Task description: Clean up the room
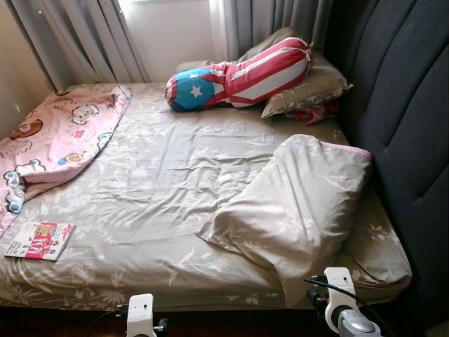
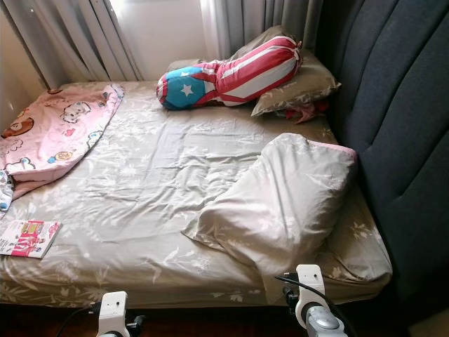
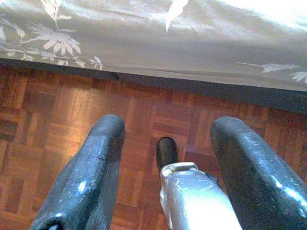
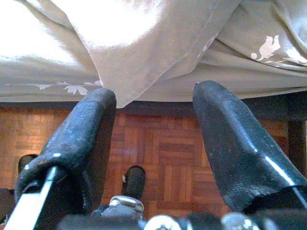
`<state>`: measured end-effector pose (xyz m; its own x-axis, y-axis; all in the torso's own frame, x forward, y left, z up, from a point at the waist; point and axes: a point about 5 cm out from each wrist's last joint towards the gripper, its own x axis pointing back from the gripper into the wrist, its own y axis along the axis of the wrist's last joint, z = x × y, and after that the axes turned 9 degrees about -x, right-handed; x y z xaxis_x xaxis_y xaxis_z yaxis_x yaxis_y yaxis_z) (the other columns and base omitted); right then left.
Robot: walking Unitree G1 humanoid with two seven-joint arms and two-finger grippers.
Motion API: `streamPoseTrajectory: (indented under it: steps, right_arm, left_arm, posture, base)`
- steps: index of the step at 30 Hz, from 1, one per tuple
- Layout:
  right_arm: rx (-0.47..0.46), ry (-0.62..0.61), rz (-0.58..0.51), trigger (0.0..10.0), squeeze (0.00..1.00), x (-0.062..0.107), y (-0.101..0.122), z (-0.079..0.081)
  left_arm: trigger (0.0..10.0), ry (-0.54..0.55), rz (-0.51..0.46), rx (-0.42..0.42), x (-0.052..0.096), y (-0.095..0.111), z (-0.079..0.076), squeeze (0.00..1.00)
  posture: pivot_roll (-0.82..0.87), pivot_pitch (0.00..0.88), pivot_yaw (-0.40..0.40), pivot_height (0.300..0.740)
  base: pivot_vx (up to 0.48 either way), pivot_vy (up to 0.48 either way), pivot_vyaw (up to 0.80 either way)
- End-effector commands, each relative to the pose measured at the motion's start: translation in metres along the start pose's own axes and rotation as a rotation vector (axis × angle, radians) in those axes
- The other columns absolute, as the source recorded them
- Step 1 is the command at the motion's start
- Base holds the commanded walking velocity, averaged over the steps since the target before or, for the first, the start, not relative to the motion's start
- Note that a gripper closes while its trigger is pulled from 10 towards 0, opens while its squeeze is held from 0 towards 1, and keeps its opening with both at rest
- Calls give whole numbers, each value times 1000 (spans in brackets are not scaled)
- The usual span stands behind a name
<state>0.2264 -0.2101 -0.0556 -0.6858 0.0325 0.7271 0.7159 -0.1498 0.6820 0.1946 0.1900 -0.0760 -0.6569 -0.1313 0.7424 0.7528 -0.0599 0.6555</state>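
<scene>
A bed with a beige floral sheet [image 1: 161, 175] lies before me. On its right side a beige pillow [image 1: 295, 203] hangs over the front edge. At the left a pink cartoon blanket [image 1: 59, 140] lies crumpled, with a magazine [image 1: 38, 240] near the front left corner. A stars-and-stripes bolster [image 1: 235, 74] rests on another beige pillow [image 1: 309, 88] at the far end. Both arms hang low at the bed's front edge. My left gripper [image 3: 165, 143] is open over the wooden floor. My right gripper [image 4: 151, 120] is open above the hanging pillow corner [image 4: 120, 98].
A dark padded headboard [image 1: 403, 126] runs along the right side. Grey curtains [image 1: 84, 42] hang behind the bed at the window. Parquet floor [image 3: 57, 120] lies under the bed's edge, with my feet [image 4: 134, 182] on it.
</scene>
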Motion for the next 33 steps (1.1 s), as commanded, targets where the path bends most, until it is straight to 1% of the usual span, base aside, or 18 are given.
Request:
streamPoseTrajectory:
  steps: [1, 4, 7, 14, 33]
  right_arm:
    - [12, 4, 10, 10000, 0, 0, -3, 1]
    - [19, 5, 8, 10000, 0, 0, -3, 1]
    - [22, 7, 8, 10000, 0, 0, -2, 1]
    - [11, 1, 10, 10000, 0, 0, -3, 0]
    - [13, 3, 9, 10000, 0, 0, -3, 0]
  left_arm:
    - [10000, 3, 21, 13, 1, -5, 1, 0]
    - [10000, 3, 21, 14, 1, -5, 1, 0]
    - [10000, 3, 21, 15, 1, -5, 1, 0]
    - [10000, 3, 21, 15, 1, -5, 1, 0]
    - [10000, 0, 19, 20, 1, -4, 1, 0]
  posture:
    - [-98, 18, 15, 740]
    - [-98, 18, 15, 740]
    - [-98, 18, 15, 740]
    - [-99, 17, 15, 740]
    - [-99, 17, 14, 740]
  base:
    - [0, 0, 0]
    - [0, 0, 0]
    - [0, 0, 800]
    - [0, 0, 0]
    - [274, 0, 0]
